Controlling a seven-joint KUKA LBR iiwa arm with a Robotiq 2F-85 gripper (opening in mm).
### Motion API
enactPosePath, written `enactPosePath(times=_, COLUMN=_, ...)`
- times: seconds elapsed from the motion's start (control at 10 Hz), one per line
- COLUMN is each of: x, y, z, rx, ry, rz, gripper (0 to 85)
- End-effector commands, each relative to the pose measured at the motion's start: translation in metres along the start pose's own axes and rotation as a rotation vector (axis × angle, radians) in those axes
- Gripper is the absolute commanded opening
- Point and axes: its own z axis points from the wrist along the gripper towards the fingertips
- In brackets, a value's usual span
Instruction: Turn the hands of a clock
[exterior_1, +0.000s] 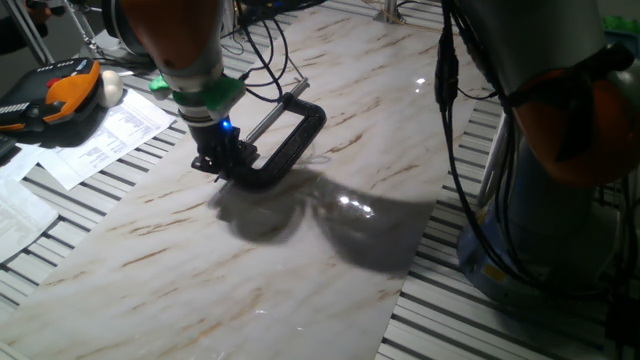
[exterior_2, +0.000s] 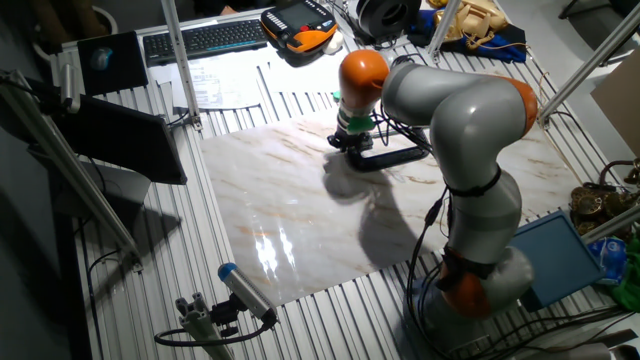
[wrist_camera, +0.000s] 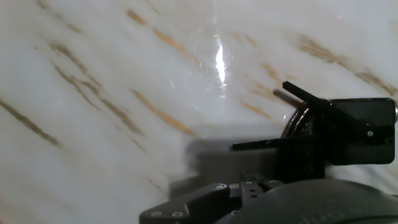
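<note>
The black C-clamp (exterior_1: 292, 140) lies on the marble board, and it also shows in the other fixed view (exterior_2: 395, 157). My gripper (exterior_1: 226, 163) stands low over the clamp's near end and hides the clock there in both fixed views. In the hand view the clock's square black body (wrist_camera: 300, 124) shows at the right. Two thin dark hands stick out of it: one (wrist_camera: 298, 92) points up-left, the other (wrist_camera: 261, 145) points left. A black finger (wrist_camera: 364, 130) sits right beside the body. The jaws are closed.
The clamp's steel screw rod (exterior_1: 266, 117) points toward the back. Papers (exterior_1: 105, 140) and an orange-black pendant (exterior_1: 60, 90) lie at the left. Cables (exterior_1: 262, 55) trail behind the gripper. The arm's base (exterior_2: 480, 280) stands at the board's right edge.
</note>
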Motion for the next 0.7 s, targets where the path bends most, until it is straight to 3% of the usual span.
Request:
enactPosePath(times=0.0, x=0.000, y=0.000, z=0.002, rx=0.001, ry=-0.013, rz=-0.007, gripper=0.0)
enactPosePath(times=0.1, x=-0.001, y=0.000, z=0.004, rx=0.007, ry=-0.036, rz=-0.019, gripper=0.0)
enactPosePath(times=0.3, x=-0.003, y=-0.001, z=0.009, rx=-0.007, ry=-0.056, rz=-0.017, gripper=0.0)
enactPosePath(times=0.6, x=-0.005, y=-0.003, z=0.016, rx=-0.011, ry=-0.056, rz=-0.017, gripper=0.0)
